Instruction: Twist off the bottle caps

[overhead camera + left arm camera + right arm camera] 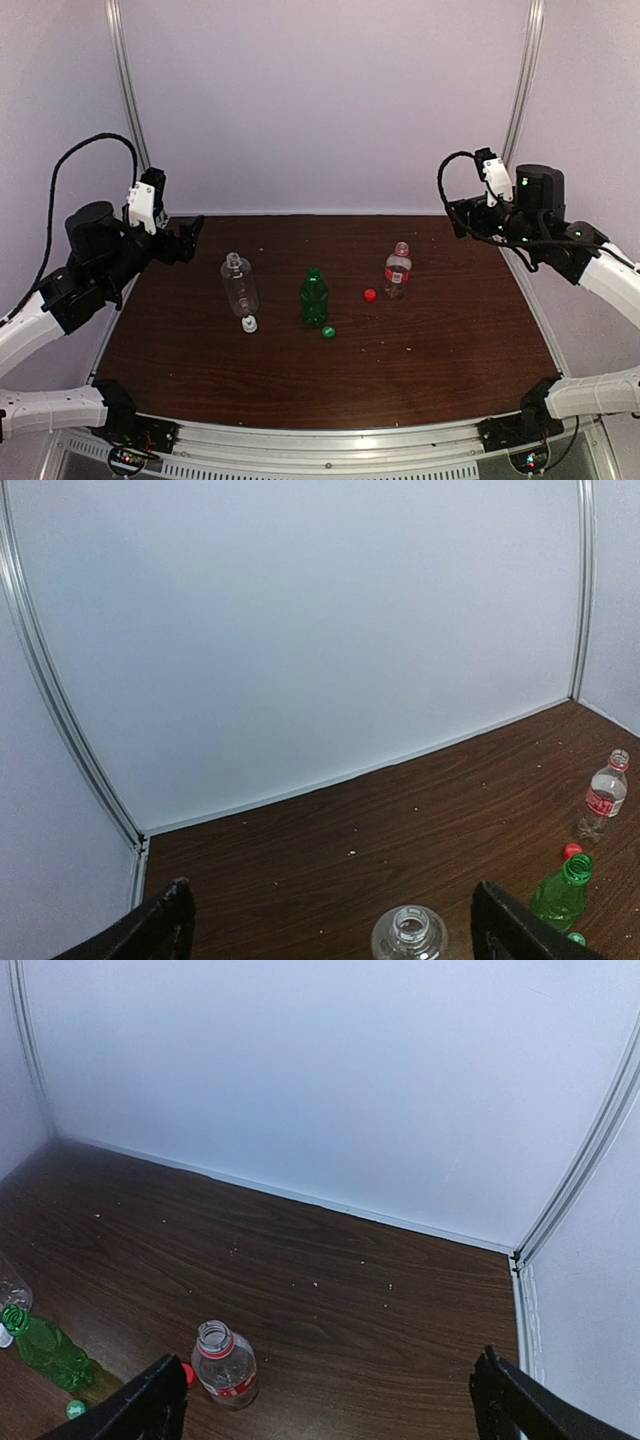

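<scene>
Top external view: shows the left gripper raised over the left edge of the dark wooden table, fingers spread, grasping nothing. Shows the right gripper likewise released and empty, raised at the far right. Places three uncapped bottles upright between the two grippers: nearest the left gripper a clear unlabelled plastic bottle, then a dark green plastic bottle, then, nearest the right gripper, a smaller clear bottle with a red label. Puts the tall white nozzle-like cap on the table just beside the clear unlabelled bottle's base, the small round green cap just beside the green bottle's foot, and the small round red cap between the green and red-labelled bottles, closer to the latter. From the left wrist, finds the clear bottle's open mouth below and between the parted fingers, nearer the right-hand one. From the right wrist, sets the red-labelled bottle ahead and below, close to the finger at picture left, red cap touching or just beside it.
</scene>
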